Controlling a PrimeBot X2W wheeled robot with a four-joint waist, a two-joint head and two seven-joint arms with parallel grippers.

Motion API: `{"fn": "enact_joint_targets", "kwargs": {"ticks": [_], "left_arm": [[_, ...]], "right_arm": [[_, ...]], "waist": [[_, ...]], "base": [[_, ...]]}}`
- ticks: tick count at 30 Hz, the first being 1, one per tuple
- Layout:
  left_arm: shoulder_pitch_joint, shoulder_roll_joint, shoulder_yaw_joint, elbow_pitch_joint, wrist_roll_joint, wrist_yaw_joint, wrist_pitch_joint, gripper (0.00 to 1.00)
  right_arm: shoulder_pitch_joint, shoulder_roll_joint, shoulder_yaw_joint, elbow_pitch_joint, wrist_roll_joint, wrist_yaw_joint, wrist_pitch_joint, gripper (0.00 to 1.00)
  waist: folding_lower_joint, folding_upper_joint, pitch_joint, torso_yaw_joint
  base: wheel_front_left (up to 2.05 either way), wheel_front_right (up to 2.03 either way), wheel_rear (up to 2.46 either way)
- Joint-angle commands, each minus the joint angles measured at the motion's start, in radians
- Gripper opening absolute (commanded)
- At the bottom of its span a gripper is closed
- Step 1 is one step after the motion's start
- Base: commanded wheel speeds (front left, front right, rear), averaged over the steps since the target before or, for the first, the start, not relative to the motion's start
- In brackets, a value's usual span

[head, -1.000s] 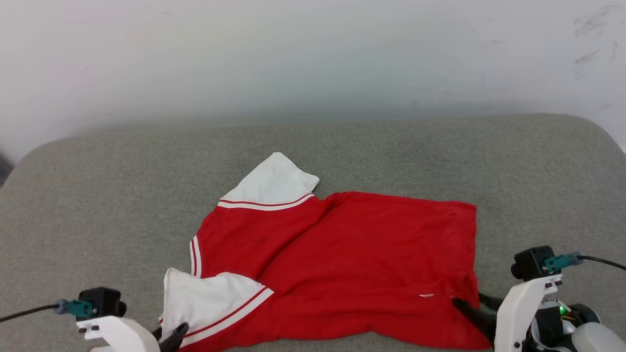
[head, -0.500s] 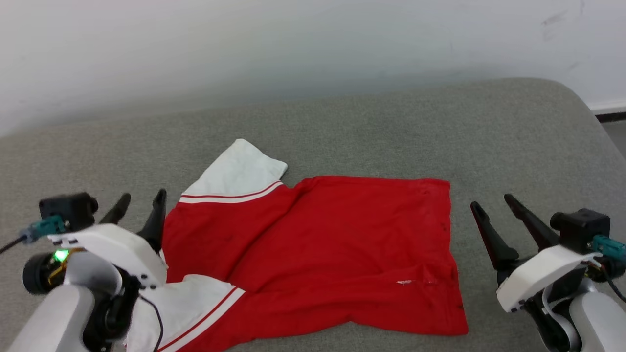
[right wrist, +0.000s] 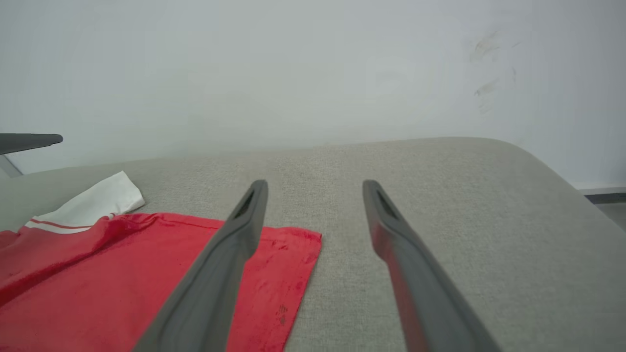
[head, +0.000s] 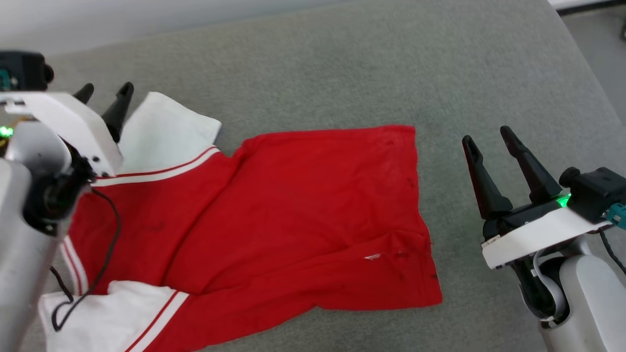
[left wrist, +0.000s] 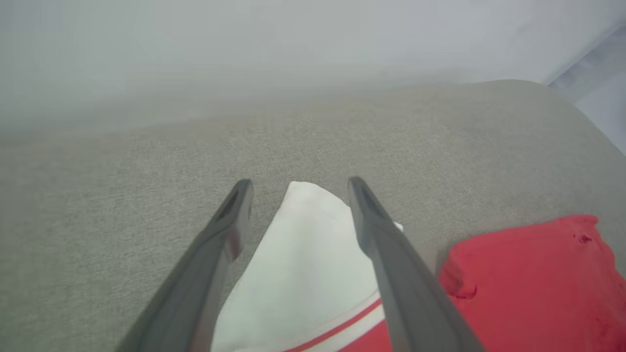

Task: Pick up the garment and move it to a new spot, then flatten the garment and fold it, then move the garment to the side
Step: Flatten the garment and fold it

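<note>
The garment (head: 293, 215) lies spread on a grey padded surface (head: 342, 63), roughly midway between its side edges and nearer the front edge than the back. Its long axis runs parallel to the back edge. The hem (head: 420, 195) faces the right edge and the shoulders face the left. One white sleeve (head: 166, 127) points toward the far left corner, and the other (head: 112, 313) lies by the front edge.

The left hand (head: 105, 90) is spread wide and empty. The far sleeve's tip (left wrist: 303, 254) shows between its fingers (left wrist: 230, 230).

The right hand (head: 486, 136) is also wide and empty, over bare padding just beyond the hem and clear of the cloth (right wrist: 122, 274).
</note>
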Motion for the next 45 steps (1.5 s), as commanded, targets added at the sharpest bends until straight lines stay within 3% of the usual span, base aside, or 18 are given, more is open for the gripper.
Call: {"fn": "enact_joint_targets", "kwargs": {"ticks": [1, 7, 11, 16, 17, 18, 19, 20, 21, 25, 32, 39, 45], "left_arm": [[-0.042, 0.014, -0.005, 0.021, -0.024, -0.021, 0.062, 1.0], [-0.135, 0.088, -0.027, 0.073, -0.065, -0.042, 0.288, 1.0], [-0.173, 0.142, -0.052, 0.1, -0.065, -0.019, 0.435, 1.0], [-0.168, 0.154, -0.076, 0.133, -0.088, 0.031, 0.58, 1.0], [-0.148, 0.144, -0.092, 0.141, -0.097, 0.053, 0.63, 0.77], [-0.138, 0.137, -0.097, 0.145, -0.106, 0.063, 0.651, 0.46], [-0.128, 0.129, -0.102, 0.146, -0.111, 0.072, 0.664, 0.26], [-0.128, 0.129, -0.102, 0.146, -0.111, 0.072, 0.664, 0.26], [-0.121, 0.121, -0.104, 0.147, -0.113, 0.079, 0.668, 0.0], [-0.099, 0.09, -0.101, 0.148, -0.125, 0.086, 0.64, 0.0], [-0.116, 0.039, -0.091, 0.149, -0.091, 0.036, 0.455, 0.0], [-0.172, -0.037, -0.112, 0.138, -0.061, -0.018, 0.33, 0.0], [-0.2, -0.087, -0.137, 0.103, -0.039, -0.053, 0.264, 0.0]], "right_arm": [[-0.02, 0.01, -0.006, -0.006, -0.008, 0.0, -0.003, 1.0], [-0.03, 0.037, 0.007, -0.002, 0.004, 0.0, -0.005, 1.0], [-0.035, 0.054, 0.018, 0.01, 0.019, 0.0, -0.012, 1.0], [-0.04, 0.067, 0.03, 0.04, 0.046, 0.0, -0.02, 1.0], [-0.042, 0.065, 0.034, 0.053, 0.061, 0.0, -0.018, 1.0], [-0.043, 0.063, 0.034, 0.059, 0.068, 0.0, -0.016, 1.0], [-0.044, 0.06, 0.037, 0.065, 0.078, 0.0, -0.01, 1.0], [-0.044, 0.06, 0.037, 0.065, 0.078, 0.0, -0.01, 1.0], [-0.05, 0.053, 0.04, 0.069, 0.086, 0.0, -0.006, 1.0], [-0.069, 0.028, 0.042, 0.088, 0.141, 0.0, 0.025, 1.0], [-0.136, -0.039, 0.058, 0.148, 0.214, 0.0, 0.156, 1.0], [-0.25, -0.137, 0.115, 0.234, 0.306, 0.0, 0.452, 1.0], [-0.355, -0.175, 0.13, 0.31, 0.317, 0.0, 0.654, 1.0]], "waist": [[-0.0002, -0.0001, 0.061, -0.057], [-0.0002, -0.0001, 0.11, -0.103], [-0.0002, -0.0001, 0.142, -0.137], [-0.0002, -0.0001, 0.168, -0.167], [-0.0002, -0.0001, 0.171, -0.171], [-0.0002, -0.0001, 0.172, -0.172], [-0.0002, -0.0001, 0.171, -0.172], [-0.0002, -0.0001, 0.171, -0.172], [-0.0002, -0.0001, 0.169, -0.171], [-0.0002, -0.0001, 0.15, -0.152], [-0.0002, -0.0001, 0.098, -0.071], [-0.0002, -0.0001, 0.063, 0.06], [-0.0002, -0.0001, 0.08, 0.156]], "base": [[0.0, 0.0, 0.0], [0.0, 0.0, 0.0], [0.0, 0.0, 0.0], [0.0, 0.0, 0.0], [0.0, 0.0, 0.0], [0.0, 0.0, 0.0], [0.0, 0.0, 0.0], [0.0, 0.0, 0.0], [0.0, 0.0, 0.0], [0.0, 0.0, 0.0], [0.0, 0.0, 0.0], [0.0, 0.0, 0.0], [0.0, 0.0, 0.0]]}}
